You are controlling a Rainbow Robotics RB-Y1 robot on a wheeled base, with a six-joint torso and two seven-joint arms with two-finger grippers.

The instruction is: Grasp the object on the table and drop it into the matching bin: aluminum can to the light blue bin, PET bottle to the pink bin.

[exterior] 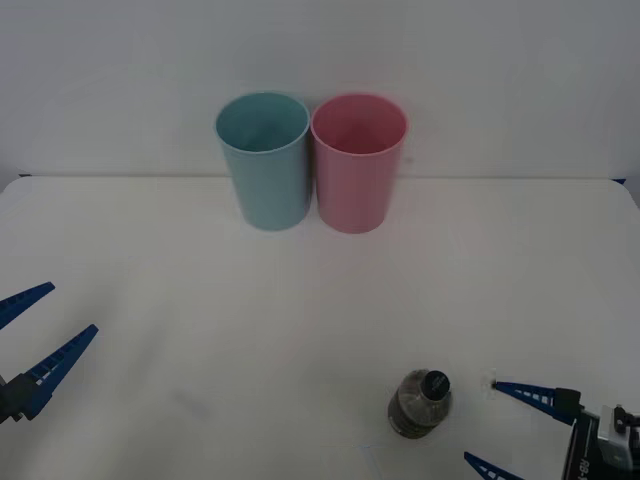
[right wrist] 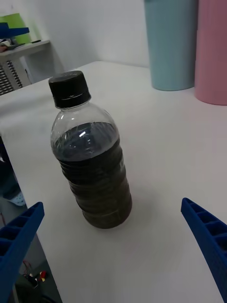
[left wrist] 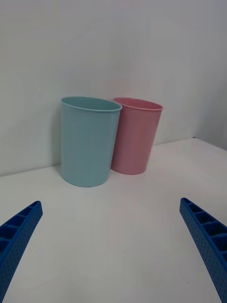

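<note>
The PET bottle point(exterior: 420, 402) point(right wrist: 91, 156) stands upright on the white table point(exterior: 200, 300) near its front right; it holds dark brown liquid and has a black cap. My right gripper point(exterior: 495, 428) point(right wrist: 113, 246) is open just to the right of the bottle, its blue fingers spread and not touching it. The pink bin point(exterior: 358, 163) point(right wrist: 213, 49) point(left wrist: 135, 136) and the light blue bin point(exterior: 263, 160) point(right wrist: 172, 42) point(left wrist: 88, 141) stand side by side at the back of the table. My left gripper point(exterior: 40, 325) point(left wrist: 111, 246) hangs open at the front left, holding nothing.
A plain white wall rises behind the bins. In the right wrist view the table's edge point(right wrist: 28, 189) runs close to the bottle, with a grey shelf point(right wrist: 23, 52) beyond it. Bare tabletop lies between the bottle and the bins.
</note>
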